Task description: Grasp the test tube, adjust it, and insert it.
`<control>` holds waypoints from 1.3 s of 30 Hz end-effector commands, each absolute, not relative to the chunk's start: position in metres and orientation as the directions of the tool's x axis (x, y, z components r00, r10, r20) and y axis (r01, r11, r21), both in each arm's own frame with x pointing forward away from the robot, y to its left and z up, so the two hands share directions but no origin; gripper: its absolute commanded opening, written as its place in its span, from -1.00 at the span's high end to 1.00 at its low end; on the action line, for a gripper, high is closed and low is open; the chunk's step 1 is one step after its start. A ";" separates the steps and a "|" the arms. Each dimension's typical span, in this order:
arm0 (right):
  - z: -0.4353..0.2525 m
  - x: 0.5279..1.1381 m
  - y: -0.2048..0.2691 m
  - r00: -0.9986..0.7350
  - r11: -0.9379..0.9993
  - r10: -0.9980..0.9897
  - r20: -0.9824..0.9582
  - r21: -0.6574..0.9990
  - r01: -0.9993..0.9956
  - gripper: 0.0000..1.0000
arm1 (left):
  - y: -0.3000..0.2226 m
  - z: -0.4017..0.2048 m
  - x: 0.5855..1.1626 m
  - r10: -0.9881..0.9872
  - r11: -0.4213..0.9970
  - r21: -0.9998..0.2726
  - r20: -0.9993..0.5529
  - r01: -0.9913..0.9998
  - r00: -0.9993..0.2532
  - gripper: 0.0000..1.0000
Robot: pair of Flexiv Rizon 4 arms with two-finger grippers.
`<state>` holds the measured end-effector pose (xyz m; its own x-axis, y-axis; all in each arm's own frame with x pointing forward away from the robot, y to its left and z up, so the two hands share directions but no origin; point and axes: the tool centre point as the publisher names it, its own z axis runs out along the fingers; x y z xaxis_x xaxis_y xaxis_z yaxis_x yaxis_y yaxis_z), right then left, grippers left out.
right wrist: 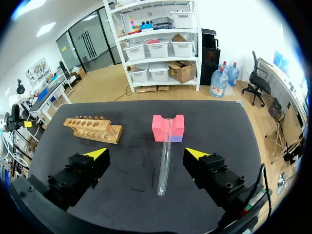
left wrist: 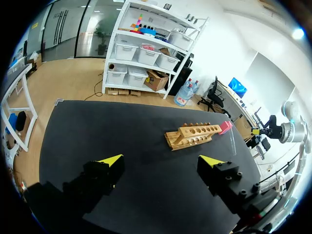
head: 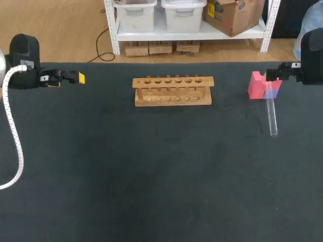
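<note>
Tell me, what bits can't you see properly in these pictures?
1. Right claw: in the head view its yellow tips barely show.
2. Test tube: in the left wrist view it is only a tiny, faint streak beside the pink block.
3. Wooden rack: the bottoms of its holes are too small and dark in every view.
4. Left arm: the head view's edge cuts it off.

No text, number, label or sign can be read on the worktop [head: 151, 176], the wooden rack [head: 172, 99], the pink block [head: 257, 85] or the test tube [head: 272, 119].
</note>
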<state>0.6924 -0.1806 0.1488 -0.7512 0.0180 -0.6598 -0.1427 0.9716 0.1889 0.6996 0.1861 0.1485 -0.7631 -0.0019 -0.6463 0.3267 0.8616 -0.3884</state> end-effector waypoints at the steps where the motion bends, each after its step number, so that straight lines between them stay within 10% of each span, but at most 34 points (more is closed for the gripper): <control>1: 0.149 0.694 -0.182 -0.752 0.969 0.015 -0.659 0.194 -0.151 -1.00 | 0.185 0.150 0.700 -0.001 0.865 -0.385 -0.643 0.322 -0.766 -1.00; 39: 0.149 0.694 -0.182 -0.752 0.969 0.015 -0.659 0.194 -0.151 -1.00 | 0.189 0.133 0.702 0.532 0.525 0.034 -0.793 0.850 -0.297 -1.00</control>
<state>0.6923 -0.1807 0.1488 -0.7512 0.0181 -0.6599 -0.1426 0.9716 0.1889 0.6957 0.1885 0.1403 -0.3204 0.5458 -0.7743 0.8376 0.5450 0.0376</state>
